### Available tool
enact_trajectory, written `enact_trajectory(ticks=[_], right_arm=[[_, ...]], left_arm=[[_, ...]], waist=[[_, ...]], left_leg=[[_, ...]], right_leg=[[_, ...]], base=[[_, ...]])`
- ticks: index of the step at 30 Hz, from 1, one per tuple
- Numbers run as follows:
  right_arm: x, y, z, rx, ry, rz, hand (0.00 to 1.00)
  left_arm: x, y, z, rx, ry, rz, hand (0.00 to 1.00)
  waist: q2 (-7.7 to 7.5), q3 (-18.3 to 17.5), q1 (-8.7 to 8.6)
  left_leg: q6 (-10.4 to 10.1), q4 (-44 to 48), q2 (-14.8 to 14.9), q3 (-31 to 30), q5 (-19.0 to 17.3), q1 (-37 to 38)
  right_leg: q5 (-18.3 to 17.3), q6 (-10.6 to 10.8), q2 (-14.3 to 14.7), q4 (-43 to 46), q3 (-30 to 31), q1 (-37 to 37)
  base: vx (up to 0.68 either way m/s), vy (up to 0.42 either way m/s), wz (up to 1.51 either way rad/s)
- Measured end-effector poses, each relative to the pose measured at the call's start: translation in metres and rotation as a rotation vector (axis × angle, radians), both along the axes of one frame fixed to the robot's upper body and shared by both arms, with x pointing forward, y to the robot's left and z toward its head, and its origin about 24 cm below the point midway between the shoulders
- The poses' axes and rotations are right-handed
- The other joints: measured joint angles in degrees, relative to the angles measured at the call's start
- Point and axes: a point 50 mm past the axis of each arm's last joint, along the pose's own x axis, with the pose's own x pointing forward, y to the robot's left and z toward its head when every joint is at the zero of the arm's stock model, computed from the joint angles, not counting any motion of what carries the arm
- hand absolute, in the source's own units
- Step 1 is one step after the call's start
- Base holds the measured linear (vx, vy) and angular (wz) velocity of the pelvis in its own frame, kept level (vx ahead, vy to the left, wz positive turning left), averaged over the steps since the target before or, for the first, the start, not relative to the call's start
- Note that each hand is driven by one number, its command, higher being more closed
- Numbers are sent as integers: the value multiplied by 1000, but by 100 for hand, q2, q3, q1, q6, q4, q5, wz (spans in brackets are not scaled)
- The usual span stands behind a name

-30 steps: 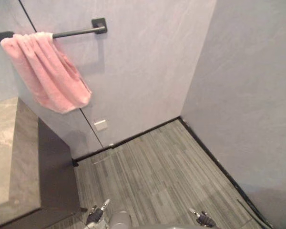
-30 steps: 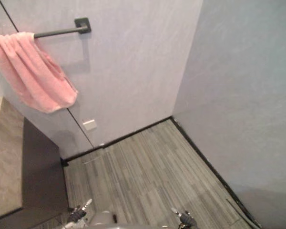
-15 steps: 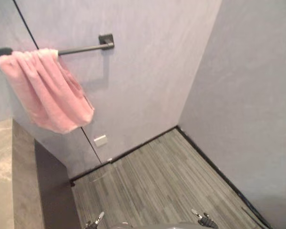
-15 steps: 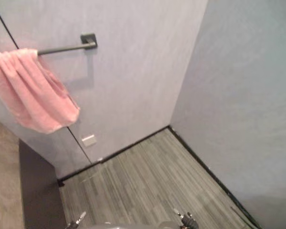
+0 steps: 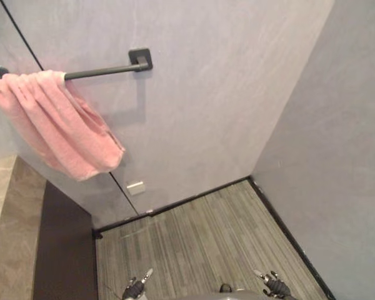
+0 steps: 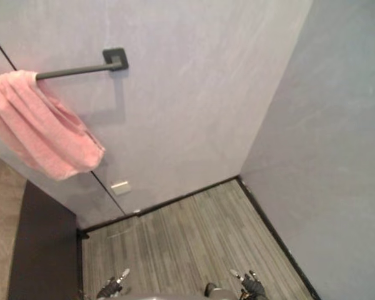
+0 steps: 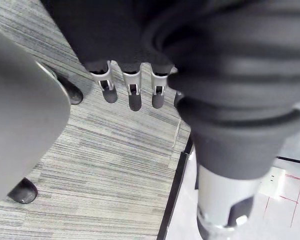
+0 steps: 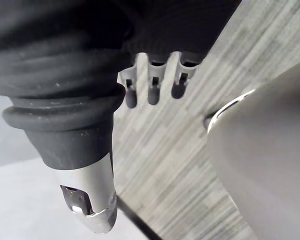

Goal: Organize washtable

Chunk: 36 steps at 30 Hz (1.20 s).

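A pink towel [image 5: 56, 125] hangs bunched over the left end of a black wall bar [image 5: 106, 67]. The washtable [image 5: 3, 244], with a stone top and a dark side panel, shows at the lower left. Both hands hang low by the floor, far from the towel and the washtable. My left hand [image 5: 136, 289] has straight fingers [image 7: 135, 95] pointing at the floor and holds nothing. My right hand [image 5: 272, 287] hangs the same way, its fingers [image 8: 152, 86] straight and empty.
A grey plank floor [image 5: 200, 237] runs to a corner where two pale walls meet, edged by a black skirting [image 5: 175, 205]. A small white plate [image 5: 135, 187] sits low on the back wall beside a thin dark seam.
The whole picture has shifted, so the camera moved: less of the washtable top shows and the wall corner lies further right. Both hands still hang low and empty.
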Motion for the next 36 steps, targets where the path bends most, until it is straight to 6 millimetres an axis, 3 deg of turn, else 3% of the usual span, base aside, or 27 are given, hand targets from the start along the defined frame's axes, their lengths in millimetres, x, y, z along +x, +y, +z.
enact_trajectory(ticks=[4,5,22,24,26,27,29,31,33,36], right_arm=[[-2,3,-1,6,13,6,0],[-5,11,-4,32,25,12,0],[-6,6,-5,29,45,-27,0],[-5,6,-5,27,45,-21,0],[2,4,-3,23,24,-20,0],[6,3,-1,17,4,-19,0],[9,2,1,10,-16,-18,0],[14,2,3,5,-44,-21,0],[14,3,4,0,-54,-5,0],[17,4,5,-6,-73,-1,0]], left_arm=[[1,3,1,13,1,-30,0],[3,10,2,40,7,-106,0],[2,7,1,50,23,-163,0],[4,6,1,59,17,-183,0],[11,5,2,69,0,-207,0],[12,4,2,69,-2,-205,0],[13,4,3,80,-7,-198,0],[14,9,5,96,-24,-180,0],[15,9,5,101,-23,-208,0],[14,10,5,104,-15,-251,0]], waist=[[-73,-30,17],[-125,-9,0],[-70,-88,-4],[-73,-81,-10],[-78,109,-65],[-66,163,-91],[-41,237,-81],[-155,249,-84],[-155,251,-122],[-156,234,-178]], left_leg=[[56,-45,-104,-30,38,-34],[157,-187,-353,-57,164,-70],[168,-385,-384,-40,181,-61],[173,-374,-435,-46,178,-65],[224,-249,-521,-57,148,8],[395,-143,-525,-106,33,30],[574,-66,-614,-219,-94,120],[669,-54,-641,-322,-238,365],[643,6,-531,-376,-339,370],[459,61,-407,-533,-512,233]], right_leg=[[172,58,-51,-382,-108,189],[755,139,-215,-1281,-121,507],[768,170,-298,-1410,-267,510],[715,241,-368,-1339,-295,506],[275,346,-583,-485,-433,368],[-40,397,-772,467,-496,63],[-111,350,-1055,2053,-417,-557],[-456,189,-1145,3204,-166,-1053],[-763,225,-907,3129,-129,-1275],[-732,116,-512,1840,-147,-1289]], base=[[6,31,16],[-5,31,2],[14,11,1],[28,45,10],[-26,68,46],[-68,74,54],[-65,73,39],[21,45,23],[95,-2,15],[227,-125,30]])
